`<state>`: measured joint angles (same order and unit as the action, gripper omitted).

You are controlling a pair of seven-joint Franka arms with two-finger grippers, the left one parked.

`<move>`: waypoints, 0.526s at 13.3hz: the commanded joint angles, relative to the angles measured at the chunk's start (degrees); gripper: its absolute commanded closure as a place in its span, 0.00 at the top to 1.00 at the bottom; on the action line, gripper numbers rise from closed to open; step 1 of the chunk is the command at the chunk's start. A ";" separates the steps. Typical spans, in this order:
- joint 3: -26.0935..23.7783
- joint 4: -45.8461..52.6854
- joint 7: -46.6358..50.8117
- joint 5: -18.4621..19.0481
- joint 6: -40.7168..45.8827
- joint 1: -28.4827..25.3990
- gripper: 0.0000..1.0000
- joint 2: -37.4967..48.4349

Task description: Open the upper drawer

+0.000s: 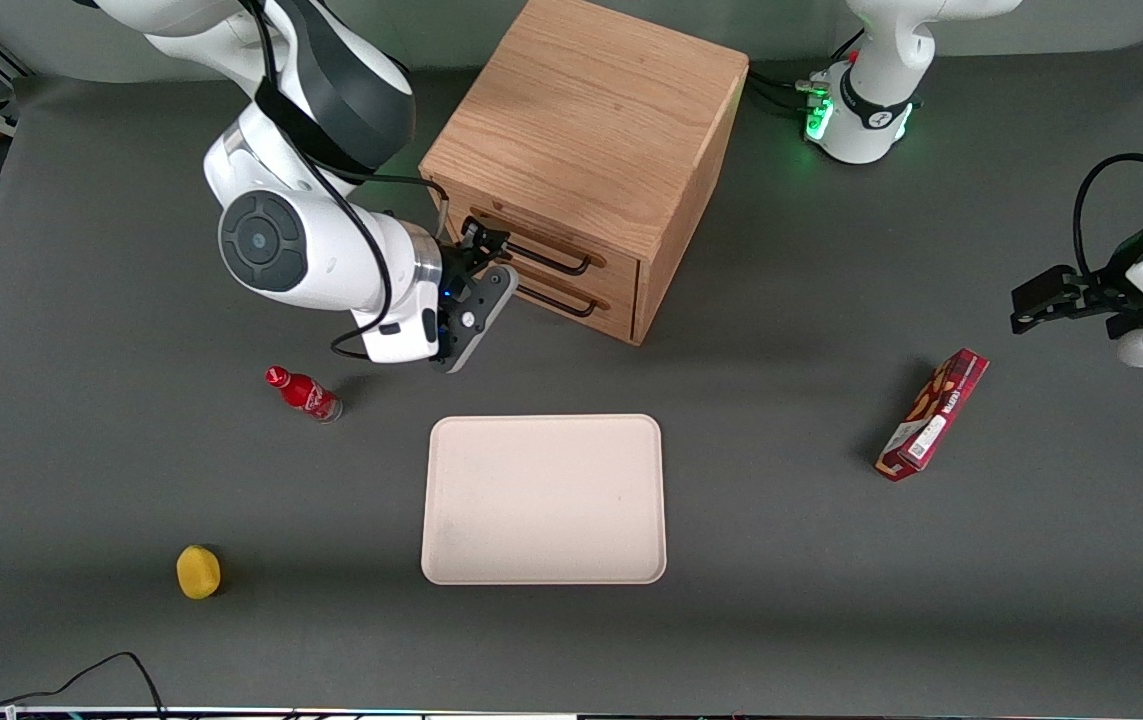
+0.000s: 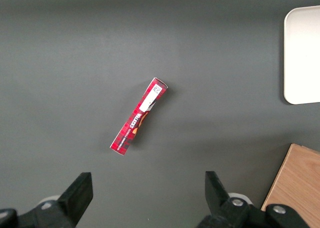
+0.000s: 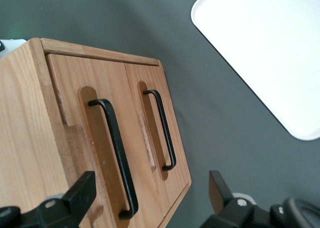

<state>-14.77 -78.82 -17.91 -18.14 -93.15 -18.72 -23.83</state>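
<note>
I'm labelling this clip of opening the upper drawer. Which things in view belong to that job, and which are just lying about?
Belong to the job:
- upper drawer, shut, with its black bar handle
- gripper, open, in front of that handle
- cabinet

Just lying about:
- lower drawer
- tray
- red bottle
- yellow object
- red box

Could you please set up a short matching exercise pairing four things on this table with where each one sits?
Things:
1. gripper
2. red bottle
3. red snack box
4. yellow sponge

Places:
A. lying toward the parked arm's end of the table
B. open, in front of the upper drawer's black handle
C. nearest the front camera, at the working arm's end
D. lying beside the beige tray, below the working arm

Pairs: 1-B, 2-D, 3-A, 4-C
</note>
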 commanded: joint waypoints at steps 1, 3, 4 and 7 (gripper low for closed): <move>0.36 -2.99 -3.88 -0.67 -3.52 -0.79 1.00 -0.08; 0.27 -4.14 -5.38 -0.67 -4.49 -0.87 1.00 0.01; -0.17 -5.10 -5.38 -0.76 -5.19 -1.22 1.00 0.27; -0.35 -7.83 -5.21 -0.76 -7.13 -2.01 1.00 1.41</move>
<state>-15.48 -83.63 -21.79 -18.14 -98.29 -19.65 -24.35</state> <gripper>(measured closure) 0.000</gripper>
